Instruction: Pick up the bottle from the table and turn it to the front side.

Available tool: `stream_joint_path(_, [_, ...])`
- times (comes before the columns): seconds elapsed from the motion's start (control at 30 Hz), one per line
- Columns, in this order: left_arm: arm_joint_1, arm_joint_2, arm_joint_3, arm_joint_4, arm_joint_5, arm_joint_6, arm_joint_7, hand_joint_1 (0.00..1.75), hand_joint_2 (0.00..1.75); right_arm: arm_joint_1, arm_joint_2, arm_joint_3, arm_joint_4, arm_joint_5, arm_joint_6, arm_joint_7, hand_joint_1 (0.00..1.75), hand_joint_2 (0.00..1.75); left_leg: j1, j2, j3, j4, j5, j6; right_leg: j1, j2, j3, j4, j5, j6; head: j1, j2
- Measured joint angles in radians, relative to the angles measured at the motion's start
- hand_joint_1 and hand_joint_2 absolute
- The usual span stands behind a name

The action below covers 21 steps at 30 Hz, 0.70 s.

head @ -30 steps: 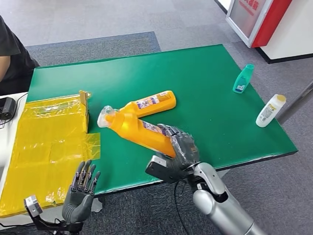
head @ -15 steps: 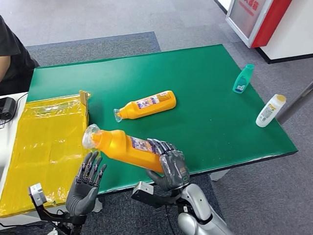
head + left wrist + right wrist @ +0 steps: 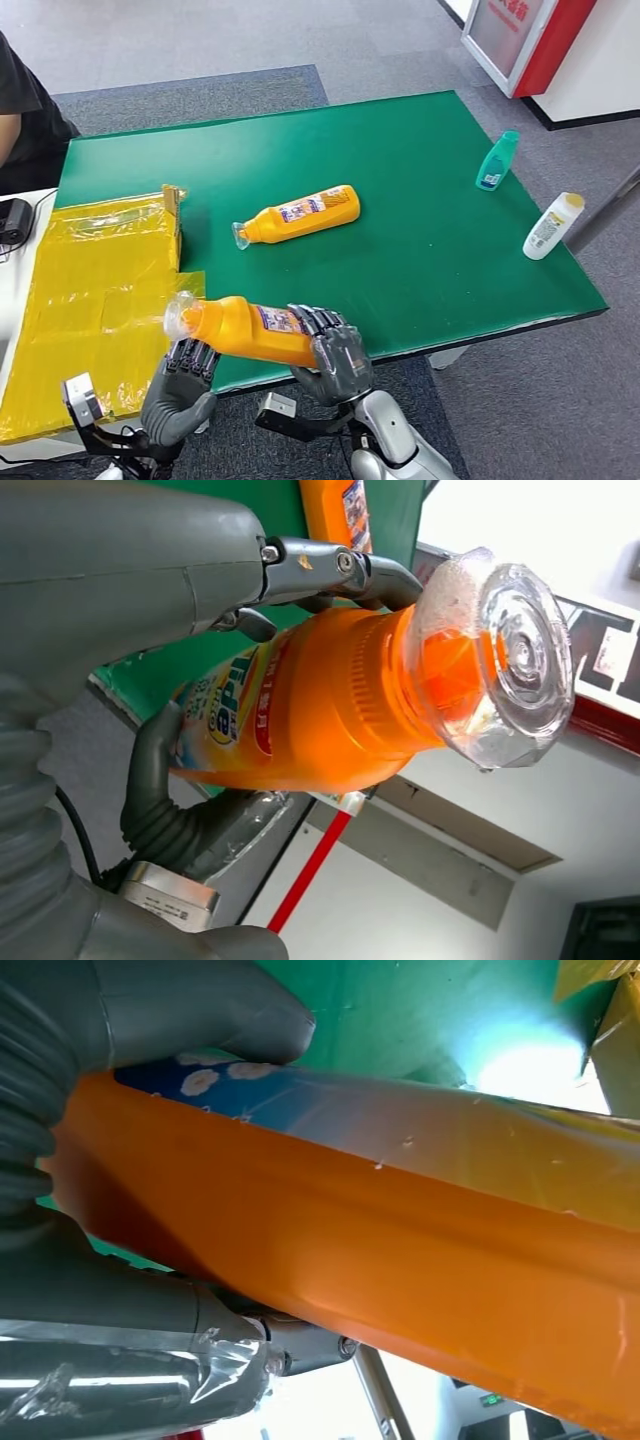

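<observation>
An orange bottle (image 3: 241,328) with a clear cap (image 3: 177,315) is held level above the near edge of the green table (image 3: 423,200). My right hand (image 3: 336,358) grips it by the base; in the right wrist view the bottle (image 3: 377,1240) lies across that hand (image 3: 113,1330). My left hand (image 3: 181,398) has its fingers under the neck. In the left wrist view its fingers lie against the bottle (image 3: 324,700) just behind the cap (image 3: 506,660). The label shows on the bottle's side.
A second orange bottle (image 3: 302,213) lies mid-table. A teal bottle (image 3: 498,160) and a white bottle (image 3: 553,225) lie near the right edge. A yellow plastic sheet (image 3: 90,290) covers the left end. A person (image 3: 23,110) sits at the far left.
My right hand has carried the bottle off the table, back toward me and to the left. My left hand has risen from open and apart to meet the bottle's neck.
</observation>
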Motion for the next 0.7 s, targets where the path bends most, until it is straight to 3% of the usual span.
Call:
stream_joint_path(0.23, [0.007,0.003,-0.001,-0.006,0.034,0.07,0.01,0.0,1.75,-0.001,0.005,0.02,0.036,-0.013,-0.01,-0.007,1.75,1.75,0.0,0.0,0.0,0.0,0.0,0.0,0.0,0.0,0.0,0.0,0.0,0.0,0.0,0.0])
stream_joint_path(0.7, [0.021,-0.012,0.029,0.005,0.105,0.052,0.029,0.0,1.75,0.011,0.004,0.057,-0.063,0.017,0.005,0.019,1.75,1.75,0.0,0.0,0.0,0.0,0.0,0.0,0.0,0.0,0.0,0.0,0.0,0.0,0.0,0.0])
